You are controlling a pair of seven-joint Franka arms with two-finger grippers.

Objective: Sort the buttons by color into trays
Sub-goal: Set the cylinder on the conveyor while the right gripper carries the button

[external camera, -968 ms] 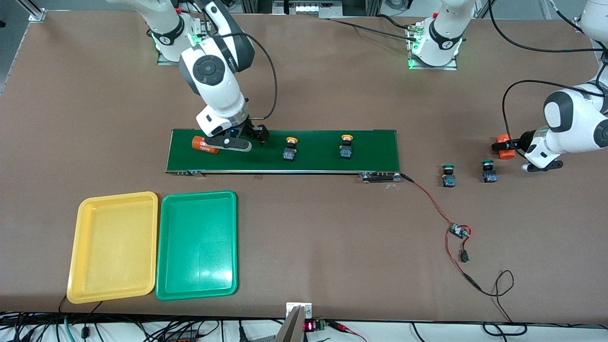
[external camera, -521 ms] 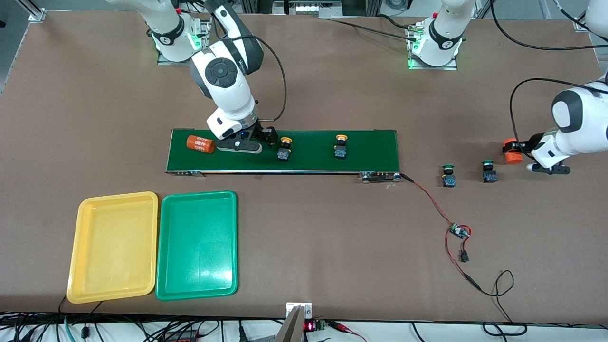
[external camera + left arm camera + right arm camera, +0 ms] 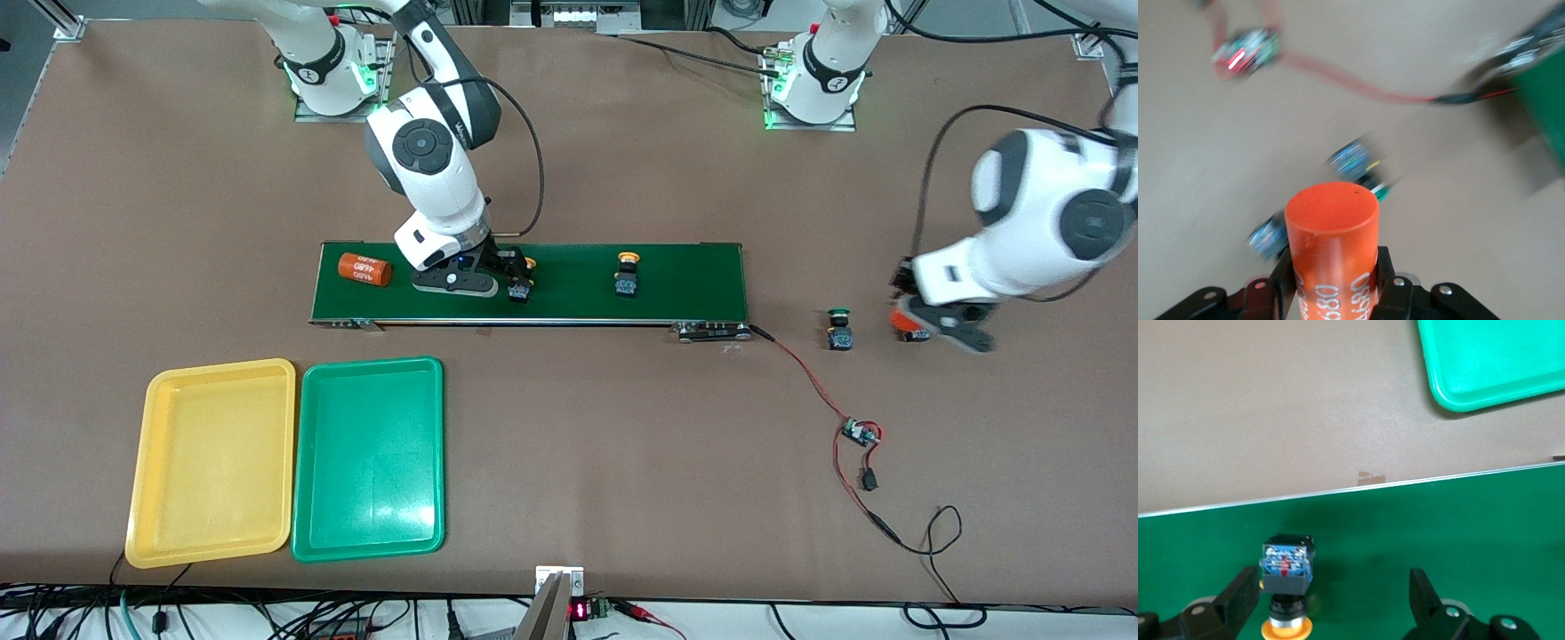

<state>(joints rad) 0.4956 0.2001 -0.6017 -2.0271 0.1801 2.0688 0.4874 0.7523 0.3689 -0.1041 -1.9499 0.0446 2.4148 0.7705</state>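
Observation:
On the dark-green belt (image 3: pixel 693 284) a yellow-capped button (image 3: pixel 519 291) (image 3: pixel 1286 577) sits between the fingers of my open right gripper (image 3: pixel 508 274) (image 3: pixel 1331 597), close to one finger and apart from the other. A second yellow-capped button (image 3: pixel 627 277) stands farther along the belt. My left gripper (image 3: pixel 916 324) (image 3: pixel 1331 267) is shut on an orange cylinder (image 3: pixel 902 322) (image 3: pixel 1331 227) above two green-capped buttons (image 3: pixel 837 327) (image 3: pixel 1355 163), (image 3: pixel 1268 237) on the bare table. The yellow tray (image 3: pixel 213 462) and green tray (image 3: pixel 369 458) (image 3: pixel 1491 367) lie side by side, nearer the camera than the belt.
Another orange cylinder (image 3: pixel 364 269) lies on the belt toward the right arm's end. A small circuit board (image 3: pixel 858 432) with red and black wires trails from the belt's end across the table.
My right gripper slid along the belt from the orange cylinder to the yellow-capped button. The belt's load drifted toward the right arm's end. My left gripper swung with its cylinder over the green-capped buttons.

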